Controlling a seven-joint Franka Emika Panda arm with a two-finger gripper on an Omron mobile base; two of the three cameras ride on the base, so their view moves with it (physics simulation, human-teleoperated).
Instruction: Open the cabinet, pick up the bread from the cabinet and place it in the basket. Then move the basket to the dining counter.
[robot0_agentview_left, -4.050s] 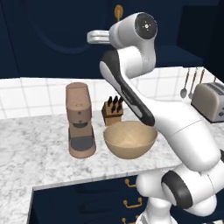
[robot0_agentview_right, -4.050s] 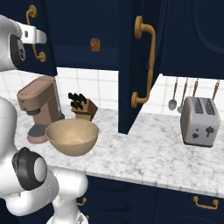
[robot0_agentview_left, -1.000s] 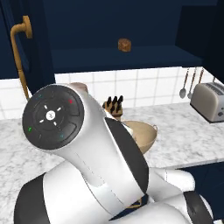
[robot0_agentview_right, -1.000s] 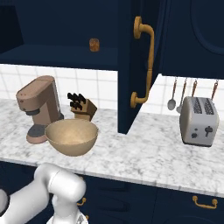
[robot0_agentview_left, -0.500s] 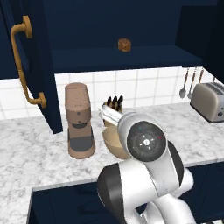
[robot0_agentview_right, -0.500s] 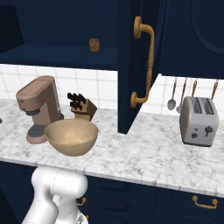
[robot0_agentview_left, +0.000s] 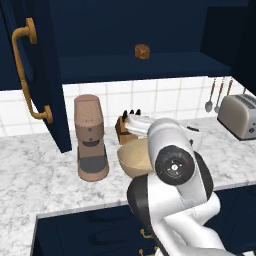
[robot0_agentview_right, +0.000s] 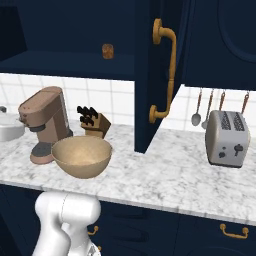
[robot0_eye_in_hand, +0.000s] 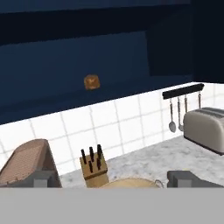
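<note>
Both cabinet (robot0_agentview_right: 60, 55) doors stand wide, leaving bare shelf around the bread (robot0_eye_in_hand: 91, 82).

The arm's white bulk covers the right half of the basket (robot0_agentview_left: 134, 157) in the left base view — its far rim handle cannot be seen. The hand view's bottom edge cuts off the same basket. The bread (robot0_agentview_left: 142, 51) on the cabinet (robot0_agentview_left: 125, 67) shelf is too small to make out — just a brown lump.
</note>
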